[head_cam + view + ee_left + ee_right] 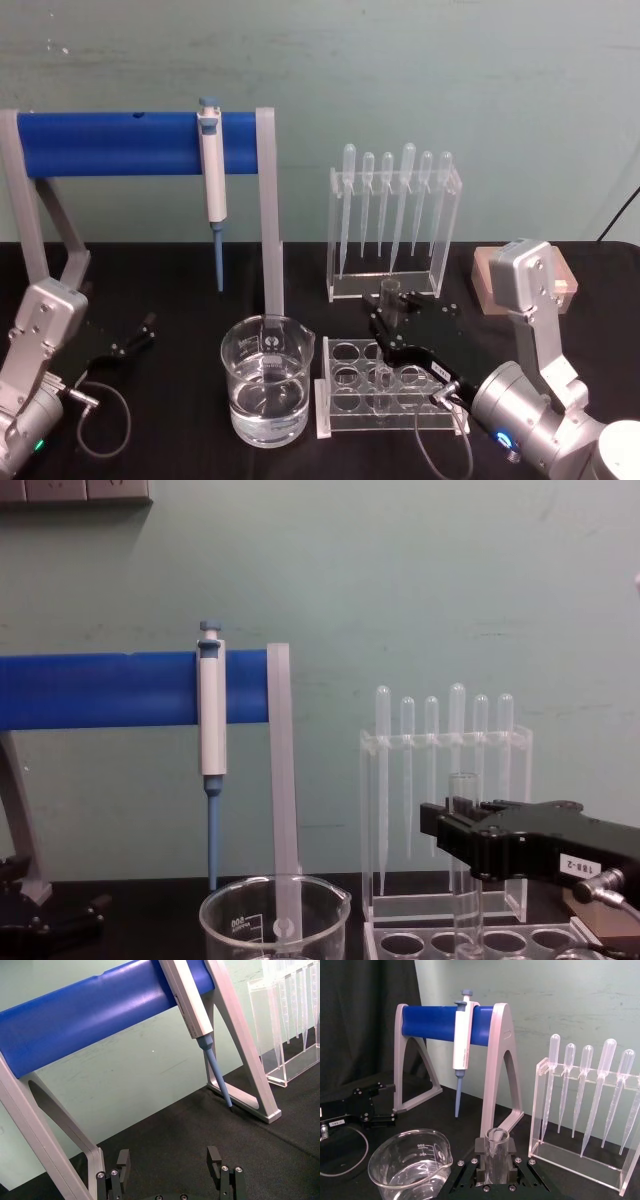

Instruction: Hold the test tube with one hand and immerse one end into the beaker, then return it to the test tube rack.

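The right end effector is closed on the upright test tube just below its rim, over the rack, right of the beaker. Glass: light, stiff, slippery, probably fragile; grip gently. The left end effector idles open, far left.

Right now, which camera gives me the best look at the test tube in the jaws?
The right wrist view: the test tube stands upright between the right gripper jaws, open rim clear. The chest view shows the tube from the side above the rack. The head view shows it from above, partly hidden by the gripper.
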You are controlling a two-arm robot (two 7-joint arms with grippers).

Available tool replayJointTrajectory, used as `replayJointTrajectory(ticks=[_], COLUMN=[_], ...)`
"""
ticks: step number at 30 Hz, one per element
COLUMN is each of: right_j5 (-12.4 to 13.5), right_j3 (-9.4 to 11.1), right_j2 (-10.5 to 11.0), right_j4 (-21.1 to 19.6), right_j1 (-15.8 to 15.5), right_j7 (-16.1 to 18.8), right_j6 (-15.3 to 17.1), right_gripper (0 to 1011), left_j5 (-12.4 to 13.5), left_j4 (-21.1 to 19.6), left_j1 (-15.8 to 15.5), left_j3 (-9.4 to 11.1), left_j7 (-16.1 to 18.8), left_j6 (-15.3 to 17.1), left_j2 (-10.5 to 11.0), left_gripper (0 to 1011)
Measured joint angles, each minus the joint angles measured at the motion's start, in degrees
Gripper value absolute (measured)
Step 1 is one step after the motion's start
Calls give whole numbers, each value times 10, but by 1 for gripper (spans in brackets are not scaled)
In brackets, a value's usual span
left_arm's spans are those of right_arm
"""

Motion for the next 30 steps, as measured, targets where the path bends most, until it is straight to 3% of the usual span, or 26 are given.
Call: replayJointTrajectory(ticks=[6, 23, 27, 30], right_j5=[-3, -27, -39, -43], right_j3=[-1, -7, -4, 2], right_j2=[0, 5, 8, 8], right_j4=[1, -3, -20, -33], right_j1=[0, 4, -1, -7], right_j7=[0, 0, -9, -14], right_j6=[3, 8, 13, 13], right_gripper=[233, 768, 912, 958], left_j5=[0, 0, 0, 0], left_j4=[0, 0, 0, 0], left_j1=[0, 0, 0, 0], left_j3=[0, 0, 0, 0], left_j7=[0, 0, 0, 0], left_j6=[0, 0, 0, 0], left_j2=[0, 0, 0, 0], left_gripper=[1000, 1000, 1000, 1000])
